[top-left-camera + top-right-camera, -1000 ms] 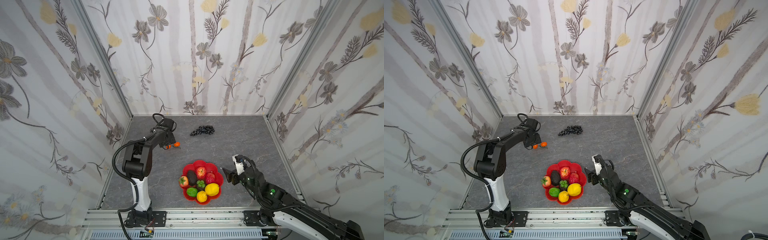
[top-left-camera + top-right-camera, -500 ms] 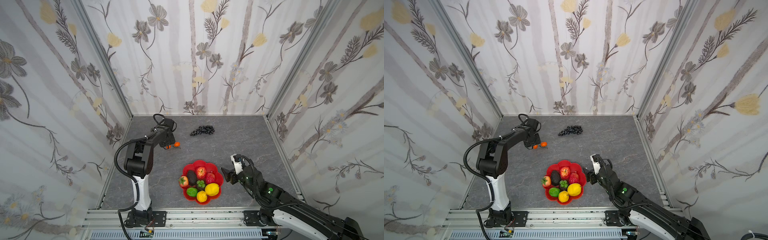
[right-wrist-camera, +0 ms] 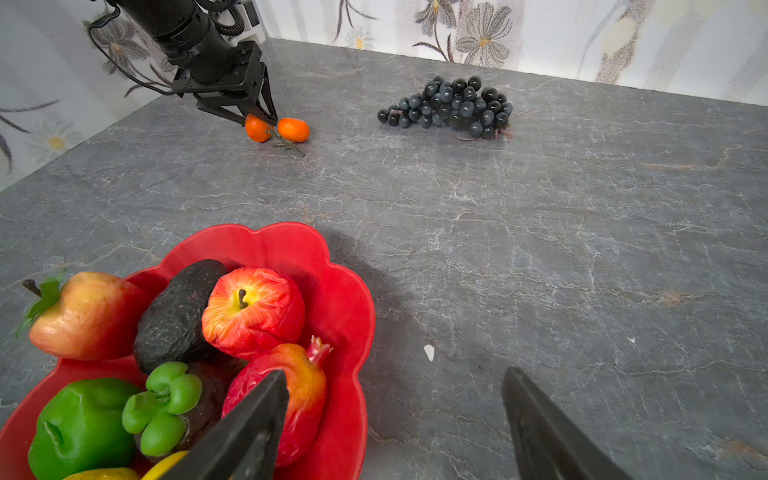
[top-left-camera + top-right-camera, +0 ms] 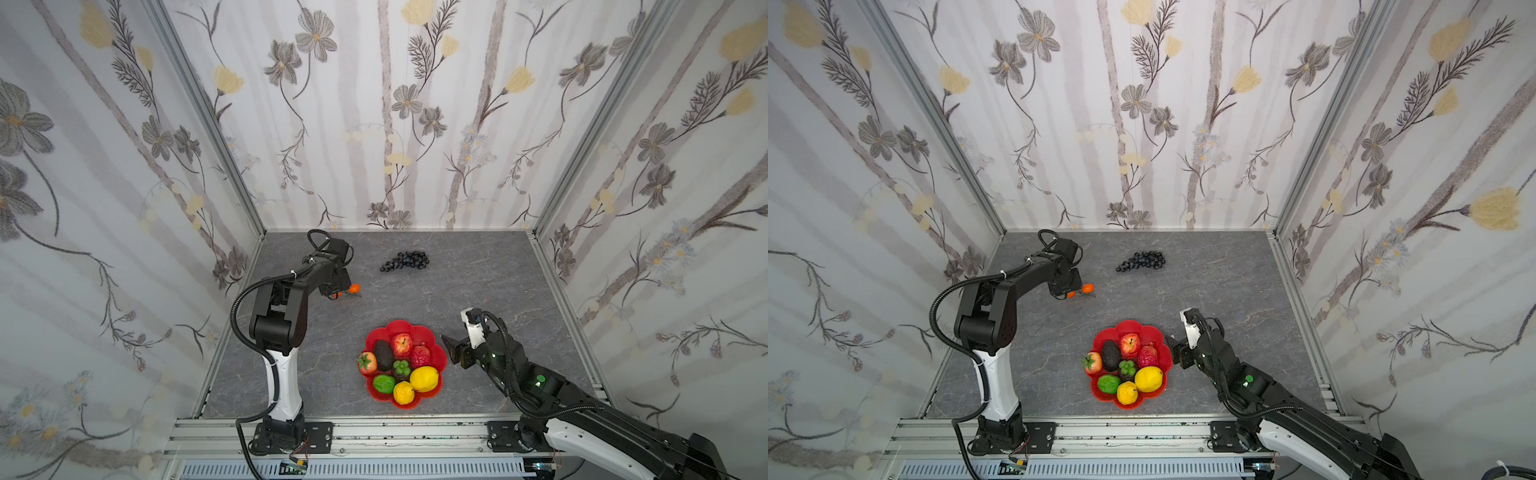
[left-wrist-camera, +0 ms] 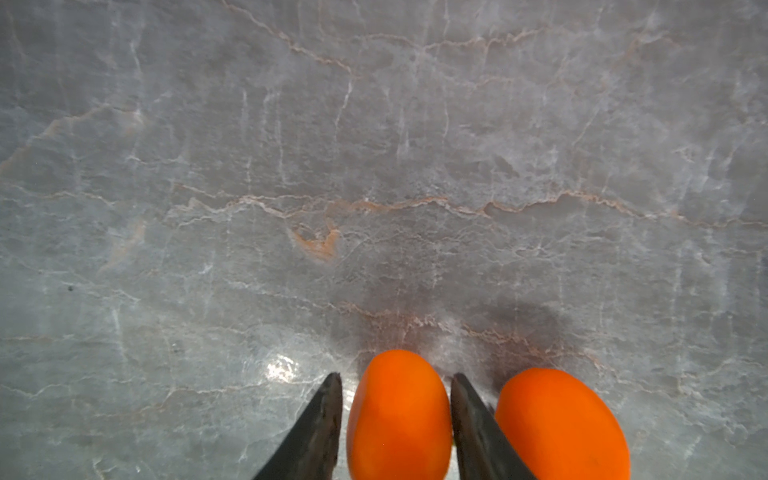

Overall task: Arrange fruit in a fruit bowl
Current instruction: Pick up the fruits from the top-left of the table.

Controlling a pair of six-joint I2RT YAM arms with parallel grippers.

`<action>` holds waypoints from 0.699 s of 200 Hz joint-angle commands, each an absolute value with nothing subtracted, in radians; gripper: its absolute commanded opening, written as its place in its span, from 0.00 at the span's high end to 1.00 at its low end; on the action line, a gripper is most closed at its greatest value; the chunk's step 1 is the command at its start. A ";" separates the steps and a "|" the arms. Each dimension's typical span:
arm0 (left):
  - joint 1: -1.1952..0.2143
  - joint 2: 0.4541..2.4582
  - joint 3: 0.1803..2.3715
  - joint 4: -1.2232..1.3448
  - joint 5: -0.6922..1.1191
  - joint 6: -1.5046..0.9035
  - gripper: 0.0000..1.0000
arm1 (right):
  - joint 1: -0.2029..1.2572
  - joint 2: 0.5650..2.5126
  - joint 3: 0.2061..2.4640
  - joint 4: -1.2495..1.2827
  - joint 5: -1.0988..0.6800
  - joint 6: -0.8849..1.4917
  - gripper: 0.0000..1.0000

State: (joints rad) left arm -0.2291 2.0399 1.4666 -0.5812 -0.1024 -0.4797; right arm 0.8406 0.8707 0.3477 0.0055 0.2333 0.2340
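The red scalloped fruit bowl (image 4: 415, 328) (image 4: 1142, 326) (image 3: 349, 299) sits near the table's front, holding a red apple (image 4: 401, 345), black avocado (image 4: 383, 355), yellow lemon (image 4: 424, 378) and several other fruits. Two tiny oranges on one stem lie at the back left. My left gripper (image 5: 395, 376) (image 4: 338, 291) points down with its jaws closed in on one orange (image 5: 399, 415) (image 3: 257, 128); the twin orange (image 5: 561, 424) (image 4: 354, 288) lies just outside one finger. Dark grapes (image 4: 405, 261) (image 3: 449, 108) lie in a bunch at the back. My right gripper (image 3: 395, 374) (image 4: 451, 347) hovers open and empty beside the bowl's right rim.
Floral walls close in the grey marble-look table (image 4: 478, 291) on three sides, and the left arm works close to the left wall. An aluminium rail (image 4: 374, 432) runs along the front edge. Bare tabletop lies between the grapes and the bowl.
The left gripper's jaws have narrowed onto the orange while the arm stayed in place. The right gripper has shifted slightly beside the bowl, still open.
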 commanded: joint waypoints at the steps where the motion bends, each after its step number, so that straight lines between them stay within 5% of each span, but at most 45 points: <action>1: -0.228 2.043 1.465 -0.579 -0.094 -0.493 0.58 | 0.841 0.868 0.350 0.046 0.223 0.232 0.18; 140: -0.236 1.859 1.247 -0.411 0.169 -0.573 0.70 | 0.841 0.893 0.428 -0.012 0.216 0.322 0.14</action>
